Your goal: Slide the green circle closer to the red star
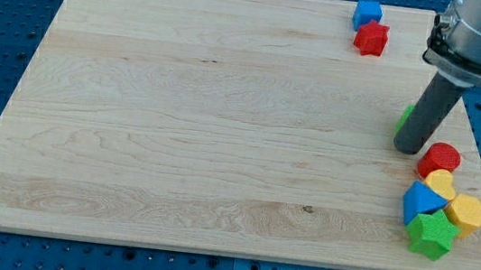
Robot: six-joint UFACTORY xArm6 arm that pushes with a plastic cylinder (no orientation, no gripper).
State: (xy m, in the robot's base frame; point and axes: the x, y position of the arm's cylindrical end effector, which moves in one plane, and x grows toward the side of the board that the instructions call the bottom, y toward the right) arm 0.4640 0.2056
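The red star (371,39) sits by the desk's top edge near the top-right corner, touching a blue block (367,12). Near the right edge, the green circle (404,117) shows only as a sliver behind my tip (405,149), a plain rod holding nothing. It likely stands there to push the circle topward.

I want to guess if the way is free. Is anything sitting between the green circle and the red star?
No. In the camera view only bare board lies between the green circle, mostly hidden behind my tip, and the red star.
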